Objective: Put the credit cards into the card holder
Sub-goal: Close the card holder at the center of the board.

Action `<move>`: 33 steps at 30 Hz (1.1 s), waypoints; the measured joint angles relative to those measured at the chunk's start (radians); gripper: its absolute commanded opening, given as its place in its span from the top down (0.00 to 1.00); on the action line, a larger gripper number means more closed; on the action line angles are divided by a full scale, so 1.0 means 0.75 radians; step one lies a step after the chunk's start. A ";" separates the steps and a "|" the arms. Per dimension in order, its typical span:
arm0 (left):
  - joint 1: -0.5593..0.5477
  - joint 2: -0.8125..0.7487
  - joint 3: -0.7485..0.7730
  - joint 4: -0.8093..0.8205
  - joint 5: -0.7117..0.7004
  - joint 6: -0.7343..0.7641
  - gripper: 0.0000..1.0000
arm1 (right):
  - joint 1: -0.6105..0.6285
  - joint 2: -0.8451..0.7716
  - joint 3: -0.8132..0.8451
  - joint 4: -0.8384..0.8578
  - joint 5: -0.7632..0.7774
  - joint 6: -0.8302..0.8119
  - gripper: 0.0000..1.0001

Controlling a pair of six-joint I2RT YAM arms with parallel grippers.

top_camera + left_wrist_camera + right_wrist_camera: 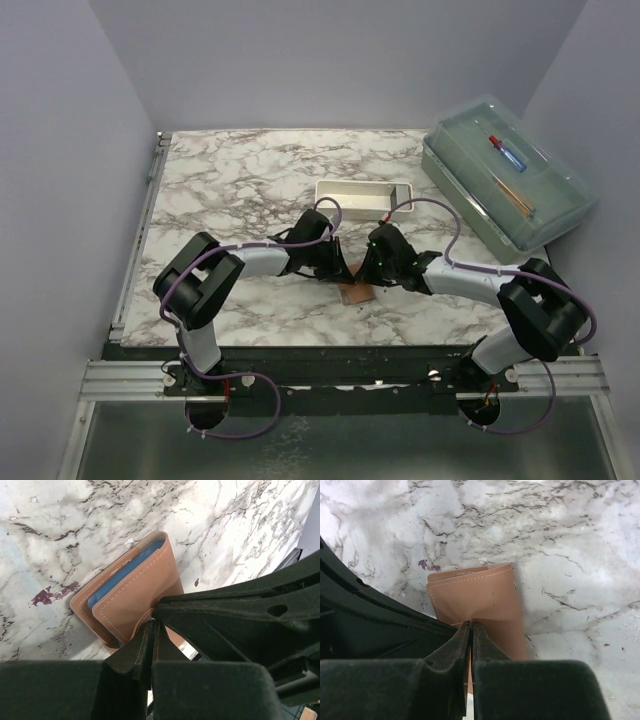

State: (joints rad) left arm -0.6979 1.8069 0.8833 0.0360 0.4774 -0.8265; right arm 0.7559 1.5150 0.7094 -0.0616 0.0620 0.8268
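The card holder (pixel 356 294), a tan-brown wallet, lies near the table's front middle, folded almost closed. My left gripper (pixel 339 272) and right gripper (pixel 369 275) meet over it from either side. In the left wrist view the card holder (pixel 135 595) shows a blue layer between its tan flaps, and the left gripper (pixel 152 624) is shut on its near edge. In the right wrist view the right gripper (pixel 471 624) is shut on the near edge of the card holder (pixel 480 597). No separate credit card shows; I cannot tell if the blue layer is a card or the lining.
A white rectangular tray (pixel 365 183) stands just behind the grippers. A large clear lidded box (pixel 505 170) holding pens stands at the back right. A small purple stain (pixel 47 594) marks the marble beside the wallet.
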 measured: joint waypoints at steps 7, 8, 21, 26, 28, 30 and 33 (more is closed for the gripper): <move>-0.025 -0.001 -0.004 0.026 -0.034 0.002 1.00 | -0.109 -0.037 -0.066 0.038 -0.172 0.088 0.81; -0.026 -0.001 -0.004 0.026 -0.035 0.002 1.00 | -0.120 -0.038 -0.074 0.047 -0.191 0.096 0.80; -0.043 -0.016 -0.016 0.033 -0.077 0.011 1.00 | -0.148 -0.043 -0.126 0.124 -0.256 0.118 1.00; -0.076 -0.025 0.014 -0.034 -0.155 0.011 1.00 | -0.149 -0.053 -0.160 0.170 -0.253 0.120 1.00; -0.103 -0.027 0.035 -0.070 -0.213 0.009 1.00 | -0.148 -0.066 -0.178 0.185 -0.244 0.123 1.00; -0.130 -0.027 0.062 -0.118 -0.273 0.009 1.00 | -0.144 -0.074 -0.191 0.195 -0.231 0.131 1.00; -0.168 -0.029 0.095 -0.183 -0.368 0.006 1.00 | -0.126 -0.078 -0.203 0.207 -0.194 0.156 1.00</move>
State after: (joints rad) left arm -0.8242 1.7851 0.9543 -0.1009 0.2012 -0.8219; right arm 0.6617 1.4563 0.5568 0.0937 -0.0834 0.9436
